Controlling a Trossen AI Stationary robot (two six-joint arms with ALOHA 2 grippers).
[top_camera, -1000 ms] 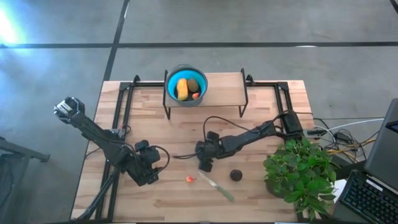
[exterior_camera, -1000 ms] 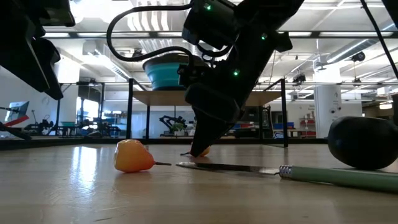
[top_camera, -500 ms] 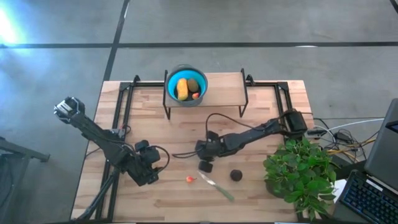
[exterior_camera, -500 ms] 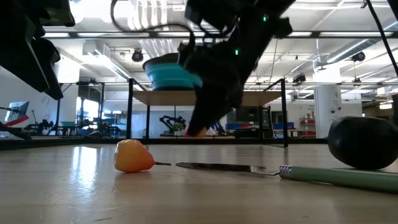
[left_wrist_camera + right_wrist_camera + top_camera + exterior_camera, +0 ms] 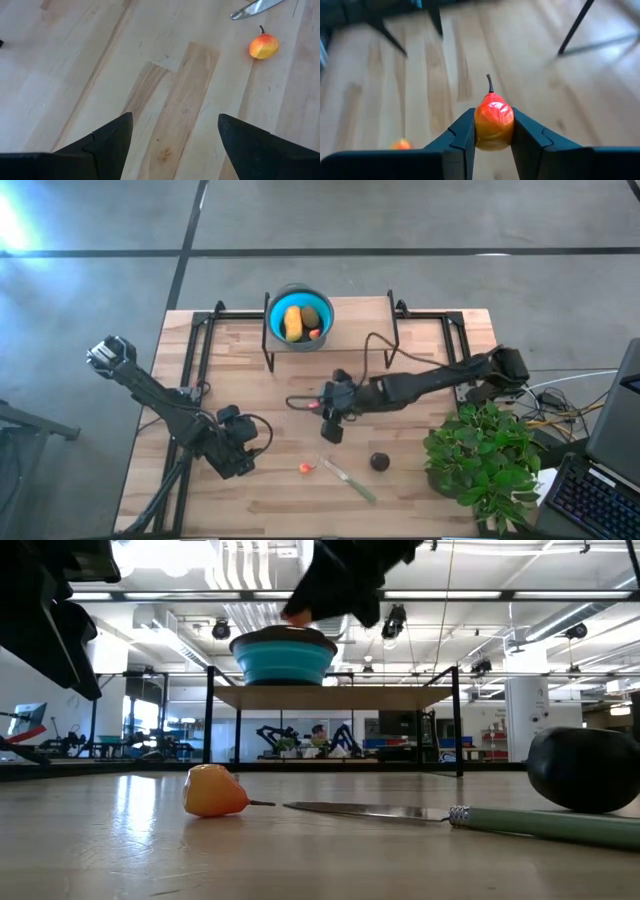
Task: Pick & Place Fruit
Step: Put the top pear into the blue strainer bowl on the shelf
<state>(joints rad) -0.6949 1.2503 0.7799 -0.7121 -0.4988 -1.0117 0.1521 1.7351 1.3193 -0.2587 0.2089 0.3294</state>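
Presently, a small red-orange fruit (image 5: 493,121) is clamped between the right gripper (image 5: 493,131) fingers, raised short of the blue bowl (image 5: 299,317); left gripper (image 5: 175,137) fingers stand apart.

I see a glossy red-orange fruit (image 5: 493,124), a blue bowl (image 5: 299,320), pale striped wood tabletop (image 5: 420,480), green-handled knife (image 5: 349,481).

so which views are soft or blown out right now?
Right wrist view: background streaked by motion blur, while the small red-orange fruit between the right hand's fingers stays sharp. High view: bright glare patch at the floor's left edge. Low view: ceiling lights blown out, arm overhead a dark silhouette. Left wrist view: evenly lit and sharp.
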